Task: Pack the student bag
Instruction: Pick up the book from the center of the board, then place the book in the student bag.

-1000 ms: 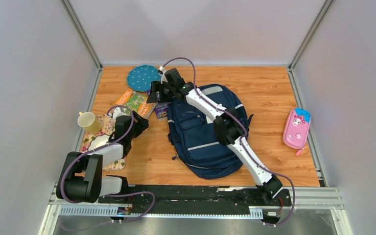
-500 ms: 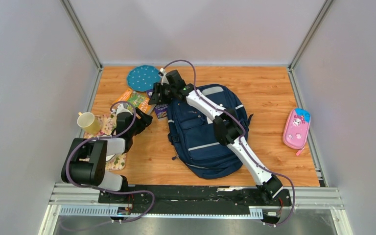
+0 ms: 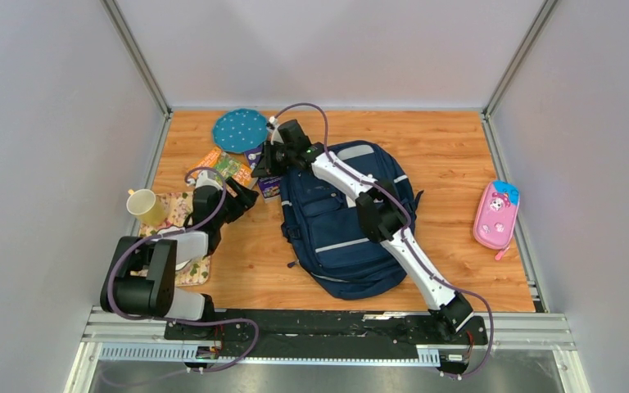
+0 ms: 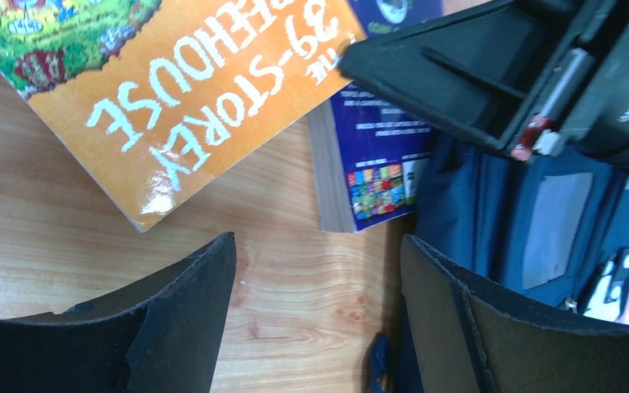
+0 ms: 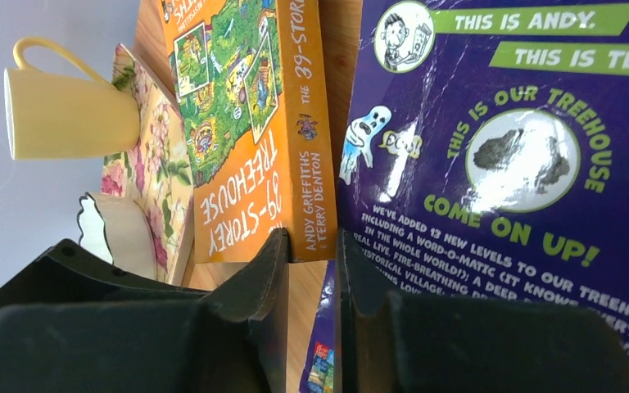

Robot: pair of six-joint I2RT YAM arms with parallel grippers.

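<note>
The student bag (image 3: 340, 229), a navy backpack, lies flat mid-table; its blue fabric (image 4: 491, 213) fills the right of the left wrist view. A purple book (image 3: 269, 187) lies at the bag's upper left corner, next to an orange book (image 3: 225, 166). My right gripper (image 3: 264, 168) reaches over the bag. In its wrist view the jaws (image 5: 311, 254) stand narrow, pinching the spine end of the orange book. The purple book lies just beside it. My left gripper (image 4: 319, 319) hangs open over bare wood, between the orange book (image 4: 172, 90) and the bag.
A yellow cup (image 3: 145, 206) sits on a floral mat (image 3: 178, 214) at the left edge, beside the left arm. A teal dotted disc (image 3: 240, 129) lies at the back. A pink pencil case (image 3: 495, 214) rests at the far right. Walls enclose the table.
The right jaws have closed from wide apart onto the orange book's spine. The left gripper has crept a little forward toward the books and stays open.
</note>
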